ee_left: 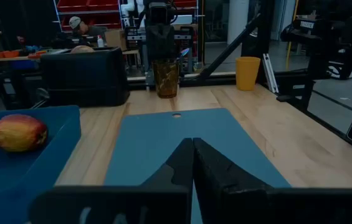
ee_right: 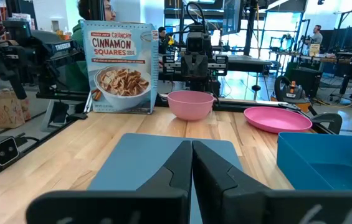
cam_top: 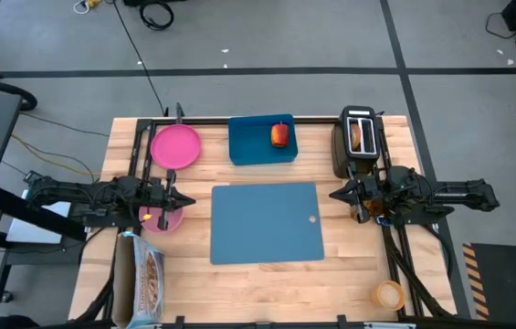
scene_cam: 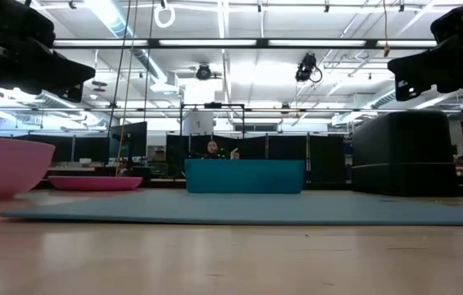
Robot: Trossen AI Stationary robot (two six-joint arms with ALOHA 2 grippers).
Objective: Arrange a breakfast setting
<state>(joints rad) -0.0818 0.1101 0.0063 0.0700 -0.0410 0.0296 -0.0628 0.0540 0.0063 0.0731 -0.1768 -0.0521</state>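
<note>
I see both hands closed and empty: left hand [cam_top: 184,200] over the worktop [cam_top: 349,274] beside the pink bowl [cam_top: 160,217], right hand [cam_top: 338,194] by the toaster [cam_top: 358,142]. Slate-blue mat [cam_top: 267,223] bare at centre; apple [cam_top: 280,135] in blue tray [cam_top: 259,151], pink plate [cam_top: 175,146] alongside.

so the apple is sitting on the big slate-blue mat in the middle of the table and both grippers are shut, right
Not quite. The apple is not on the slate-blue mat; it lies in the smaller, brighter blue tray beyond the mat, as the high view shows. The mat itself is bare. The rest holds: the left gripper and the right gripper are both shut, one at each side of the mat.
</note>
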